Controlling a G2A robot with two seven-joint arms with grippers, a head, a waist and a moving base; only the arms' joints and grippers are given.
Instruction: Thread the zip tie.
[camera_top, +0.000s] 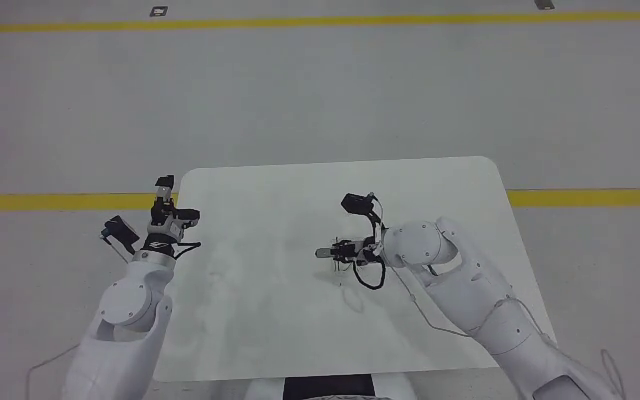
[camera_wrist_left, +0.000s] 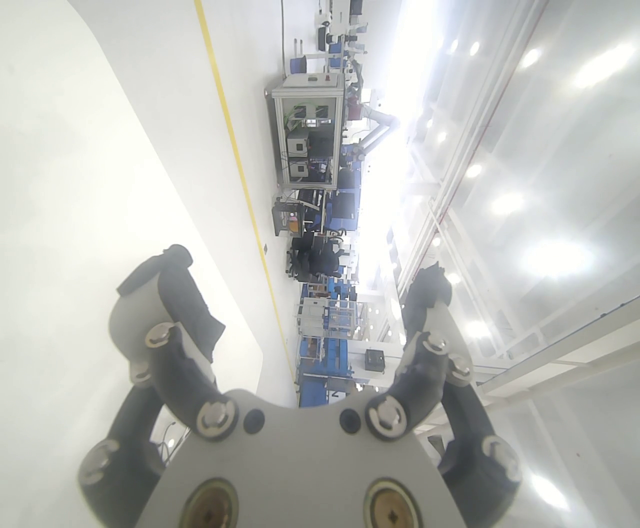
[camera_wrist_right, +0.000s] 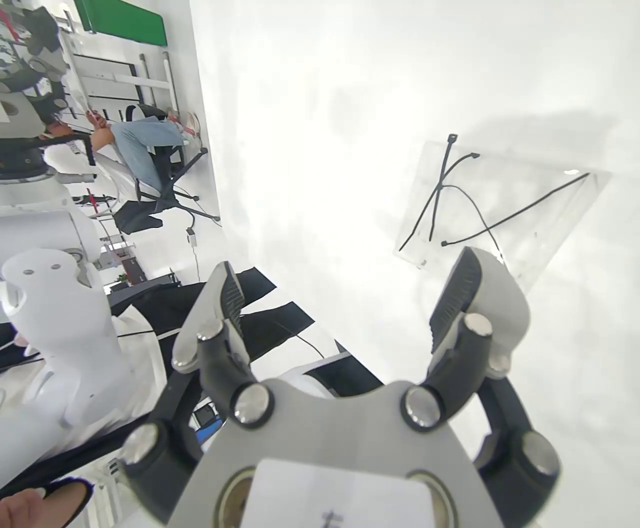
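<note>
Several thin black zip ties (camera_wrist_right: 444, 165) lie crossed in a shallow clear tray (camera_wrist_right: 545, 235) on the white table (camera_top: 270, 320). My right gripper (camera_wrist_right: 347, 275) hovers open just short of the tray with nothing between its ribbed pads (camera_wrist_right: 462, 290). From above, this right gripper (camera_top: 325, 252) sits over the middle of the table and points to the left. My left gripper (camera_wrist_left: 302, 270) is open and holds nothing. It stands at the table's left edge (camera_top: 165, 205) and points away towards the room.
The table has rounded corners and bare surface around both arms. Yellow floor lines (camera_top: 320, 22) run behind it and level with its far edge. Machines and shelving (camera_wrist_left: 312, 135) stand far off in the room.
</note>
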